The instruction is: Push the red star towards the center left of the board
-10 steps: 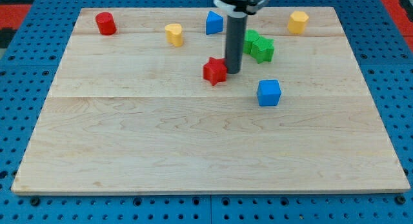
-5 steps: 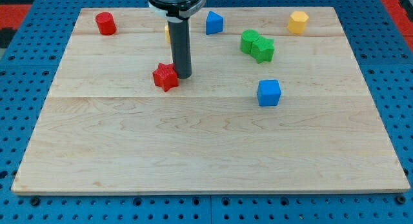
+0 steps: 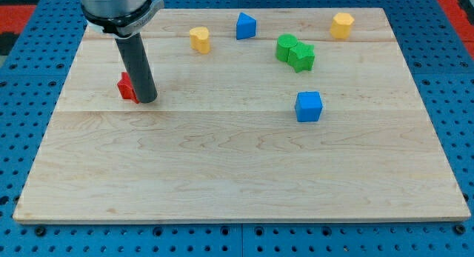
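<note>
The red star (image 3: 127,87) lies on the wooden board (image 3: 237,168) at the view's left, about mid-height, partly hidden behind my rod. My tip (image 3: 147,100) rests on the board right against the star's right side. The rod rises up and left to the arm's head at the view's top left.
A yellow block (image 3: 199,39), a blue triangular block (image 3: 246,25) and a yellow block (image 3: 341,24) lie along the view's top. Two green blocks (image 3: 295,52) touch each other right of centre. A blue cube (image 3: 308,106) lies below them. The red cylinder seen earlier is hidden behind the arm.
My tip has slid left across the board with the red star in front of it, from the centre to the view's left. The other blocks have not moved.
</note>
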